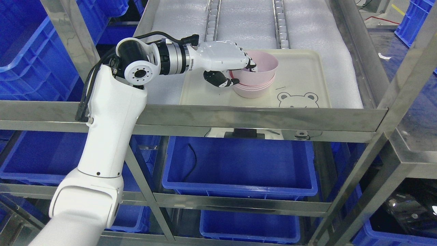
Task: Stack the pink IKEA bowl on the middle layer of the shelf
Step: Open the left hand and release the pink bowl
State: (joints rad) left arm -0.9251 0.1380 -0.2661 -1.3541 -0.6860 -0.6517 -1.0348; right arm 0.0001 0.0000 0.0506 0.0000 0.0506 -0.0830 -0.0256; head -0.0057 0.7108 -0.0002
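The left hand (pixel 228 66) pinches the near-left rim of the upper pink bowl (pixel 261 66), fingers inside, thumb outside. That bowl sits upright, mouth up, slightly tilted, nested in a lower pink bowl (pixel 254 91) on the cream tray (pixel 307 78). The hand hides the bowls' left edge; right of the bowls, the shelf rail (pixel 259 118) cuts off the tray's bear print (pixel 298 100).

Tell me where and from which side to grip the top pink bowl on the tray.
Grip the top pink bowl by its thin rim on the left, coming from the left as the left hand does: fingers inside the wall, thumb outside. It sits upright and nested in the lower bowls, so only its upper wall is free, probably ruling out a low side grasp.
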